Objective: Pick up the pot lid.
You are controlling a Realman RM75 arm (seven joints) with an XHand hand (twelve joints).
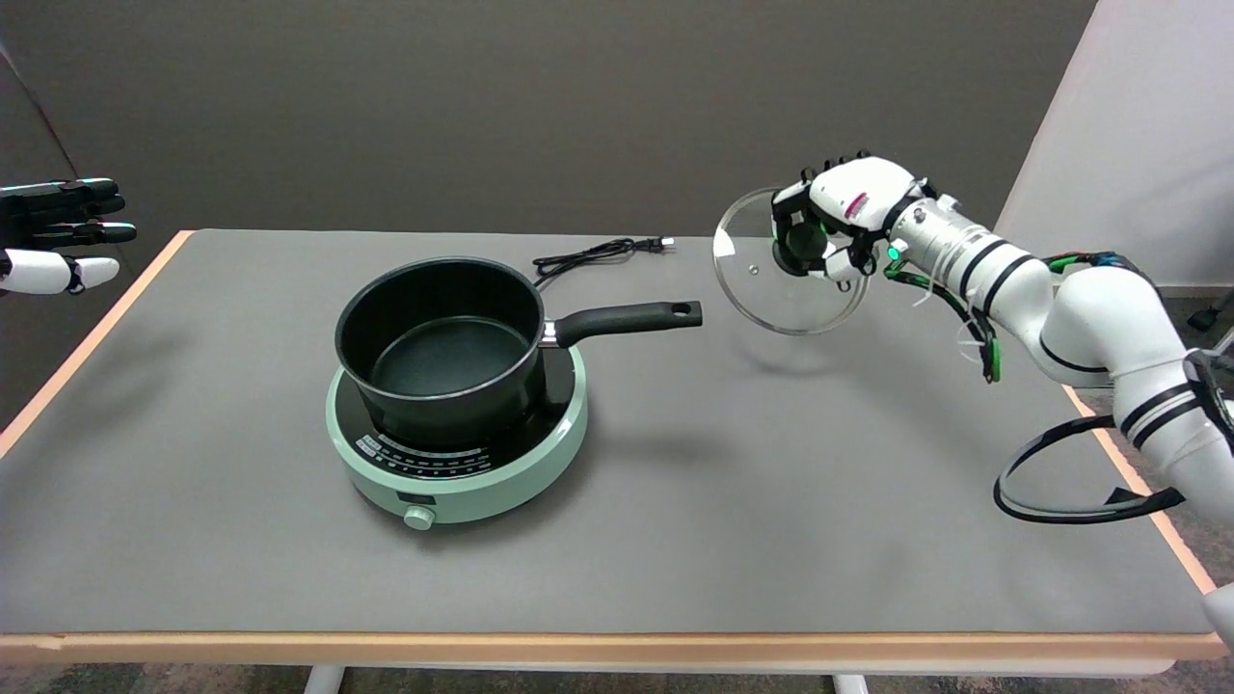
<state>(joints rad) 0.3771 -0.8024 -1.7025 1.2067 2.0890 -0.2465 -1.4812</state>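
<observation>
The glass pot lid (762, 280) with a metal rim hangs in the air above the table's far right, tilted with its top toward the right. My right hand (837, 224) grips its black knob (796, 253), fingers curled around it. The lid's faint shadow lies on the grey table (675, 501) below. The black pot (443, 342) with a long handle (627, 318) stands open on the mint green induction cooker (463, 453), left of centre, well to the left of the lid.
A black power cord (593, 254) lies behind the pot near the far edge. A black cable loop (1070, 482) hangs from my right arm over the table's right edge. The idle left hand (58, 236) hovers at the upper left.
</observation>
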